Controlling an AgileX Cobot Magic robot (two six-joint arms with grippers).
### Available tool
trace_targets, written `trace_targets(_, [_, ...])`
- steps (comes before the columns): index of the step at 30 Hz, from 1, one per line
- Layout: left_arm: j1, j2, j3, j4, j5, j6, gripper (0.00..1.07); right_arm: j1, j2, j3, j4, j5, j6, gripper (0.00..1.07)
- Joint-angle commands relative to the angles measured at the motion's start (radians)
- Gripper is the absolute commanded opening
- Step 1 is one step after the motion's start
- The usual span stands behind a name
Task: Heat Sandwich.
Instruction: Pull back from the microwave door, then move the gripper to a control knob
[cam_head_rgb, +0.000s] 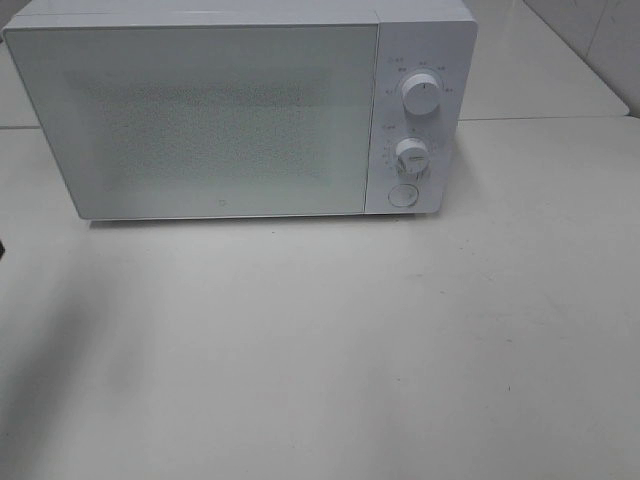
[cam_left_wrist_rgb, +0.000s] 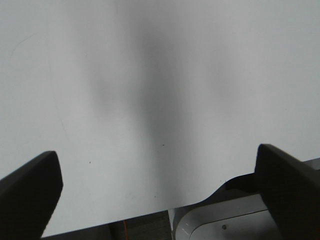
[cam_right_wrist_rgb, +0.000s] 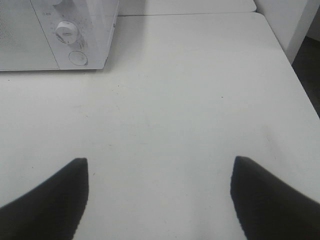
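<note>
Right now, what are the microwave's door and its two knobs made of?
The microwave door looks like glossy glass: smooth, with a fine dotted screen showing through. The upper knob and lower knob seem moulded white plastic, with a dull sheen.

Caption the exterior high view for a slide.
Closed white microwave on a white table; no sandwich in view.

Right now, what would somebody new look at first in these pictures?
The big white microwave at the back of the white table, its door shut, with two round knobs on the right of its front. The left gripper and right gripper stand wide open, holding nothing; no sandwich shows anywhere.
</note>
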Motion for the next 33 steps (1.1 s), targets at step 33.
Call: trace_targets(33, [0.197, -1.105, 0.378, -0.001, 0.118, -0.068, 0.98, -0.009, -0.027, -0.001, -0.003, -0.014, 0.010, 0.74])
